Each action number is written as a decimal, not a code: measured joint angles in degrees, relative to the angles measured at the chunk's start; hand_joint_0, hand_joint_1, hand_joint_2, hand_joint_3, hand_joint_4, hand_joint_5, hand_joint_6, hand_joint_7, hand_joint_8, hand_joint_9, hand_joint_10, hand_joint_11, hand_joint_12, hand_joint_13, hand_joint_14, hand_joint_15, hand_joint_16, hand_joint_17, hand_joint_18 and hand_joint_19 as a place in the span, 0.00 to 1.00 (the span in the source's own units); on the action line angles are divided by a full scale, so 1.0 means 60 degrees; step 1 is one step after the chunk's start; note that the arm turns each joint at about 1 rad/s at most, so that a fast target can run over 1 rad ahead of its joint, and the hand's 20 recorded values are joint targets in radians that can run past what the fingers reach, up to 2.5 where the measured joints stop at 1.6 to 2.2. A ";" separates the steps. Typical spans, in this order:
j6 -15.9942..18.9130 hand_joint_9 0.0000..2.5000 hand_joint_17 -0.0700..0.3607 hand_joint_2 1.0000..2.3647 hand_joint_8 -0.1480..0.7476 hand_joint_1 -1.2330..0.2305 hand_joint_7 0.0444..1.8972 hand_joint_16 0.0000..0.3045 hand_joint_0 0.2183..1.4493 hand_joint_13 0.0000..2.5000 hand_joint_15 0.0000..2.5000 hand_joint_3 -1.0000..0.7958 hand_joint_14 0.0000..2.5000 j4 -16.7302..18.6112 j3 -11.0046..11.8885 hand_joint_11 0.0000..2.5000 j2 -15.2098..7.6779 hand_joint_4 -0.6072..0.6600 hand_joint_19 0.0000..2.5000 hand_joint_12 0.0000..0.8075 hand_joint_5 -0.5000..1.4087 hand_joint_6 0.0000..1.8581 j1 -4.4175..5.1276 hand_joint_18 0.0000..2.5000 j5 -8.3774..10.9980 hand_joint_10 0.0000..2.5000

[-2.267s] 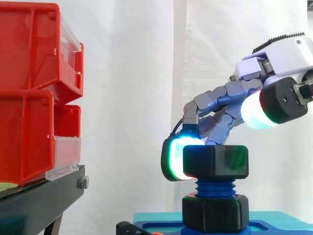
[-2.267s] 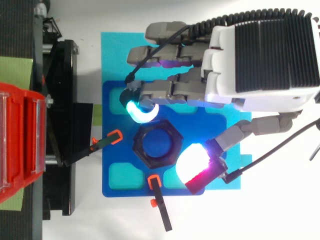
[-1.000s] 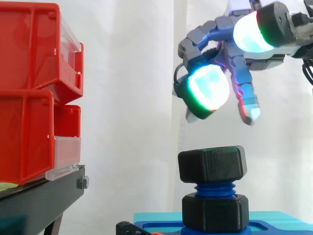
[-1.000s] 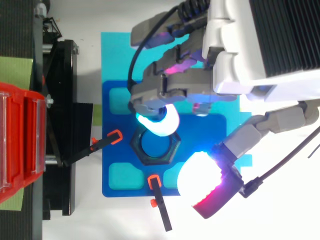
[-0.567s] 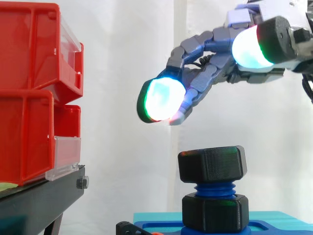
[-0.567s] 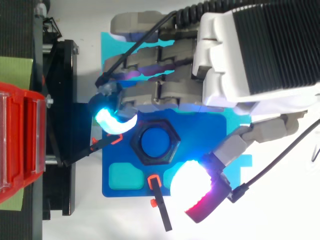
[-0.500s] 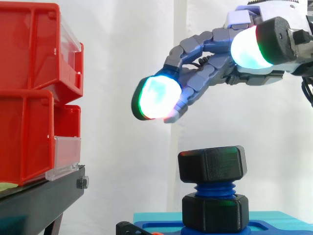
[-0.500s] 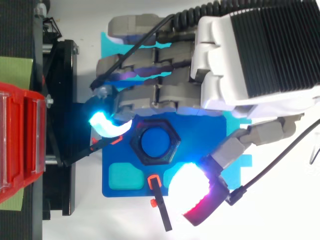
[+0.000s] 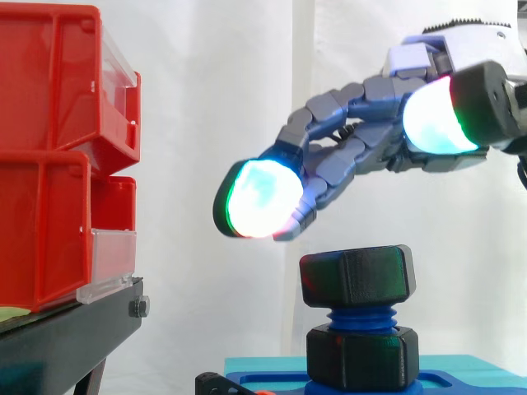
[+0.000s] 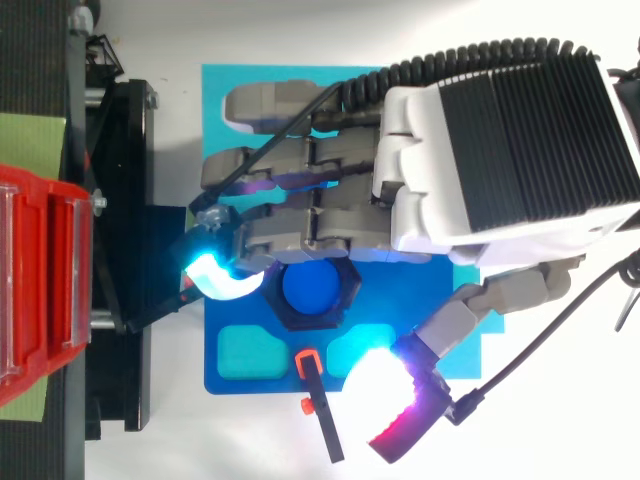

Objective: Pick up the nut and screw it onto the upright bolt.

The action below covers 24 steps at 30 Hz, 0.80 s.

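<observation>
Above the blue plate (image 10: 225, 380), robot hand (image 9: 346, 156) hovers with its fingers stretched out and spread, holding nothing. Black nut (image 9: 356, 276) sits atop the upright blue bolt (image 9: 361, 317), just beneath those fingers and apart from them.

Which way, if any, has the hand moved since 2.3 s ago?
Yes. Side view: the hand has lifted off the nut and now hangs above it, reaching left toward the red bins.

The hand (image 10: 440, 170) has grey segmented fingers (image 10: 300, 228), glowing cyan-white pads (image 9: 257, 210) and white black-ribbed housing
</observation>
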 measured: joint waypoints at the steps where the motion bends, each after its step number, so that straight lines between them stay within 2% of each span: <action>1: 0.0036 0.18 0.34 0.00 0.39 0.61 0.31 0.11 0.19 0.06 0.00 0.28 0.00 0.0034 -0.0050 0.00 -0.0001 0.63 0.00 0.38 0.17 0.27 0.0003 0.00 0.0001 0.00; 24: 0.0115 0.19 0.34 0.00 0.40 0.58 0.37 0.11 0.21 0.06 0.00 0.28 0.00 0.0143 -0.0149 0.00 -0.0013 0.65 0.00 0.37 0.19 0.27 0.0021 0.00 0.0021 0.00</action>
